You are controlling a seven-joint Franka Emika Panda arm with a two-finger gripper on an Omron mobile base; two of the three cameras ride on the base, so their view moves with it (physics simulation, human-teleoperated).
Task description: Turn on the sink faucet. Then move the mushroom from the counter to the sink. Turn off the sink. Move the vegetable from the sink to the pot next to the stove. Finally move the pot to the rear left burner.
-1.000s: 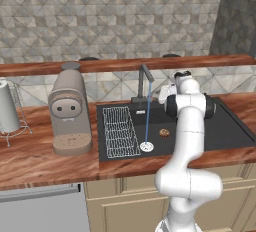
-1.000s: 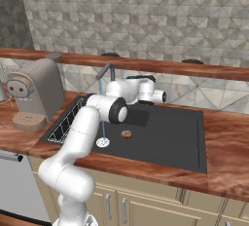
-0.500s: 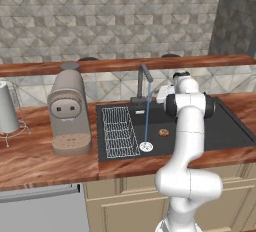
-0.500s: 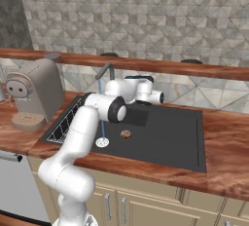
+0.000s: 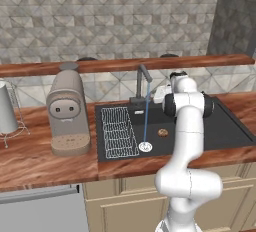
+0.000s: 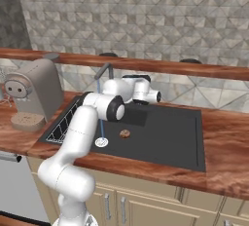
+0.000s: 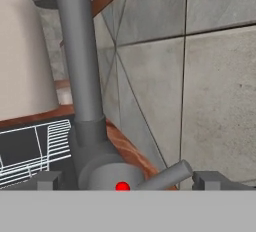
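1 faucet [image 5: 143,82], 1 sink [image 5: 225,131], 1 mushroom [image 5: 162,133] in the sink, 1 drying rack [image 5: 118,131], 1 coffee machine [image 5: 68,112], 1 surface [image 5: 40,158].

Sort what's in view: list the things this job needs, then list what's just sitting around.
Belongs to the job:
faucet, water running
mushroom, lying in the sink
faucet handle, between the open pincer fingertips

Just lying about:
coffee machine on the counter
wire rack in the sink's left part
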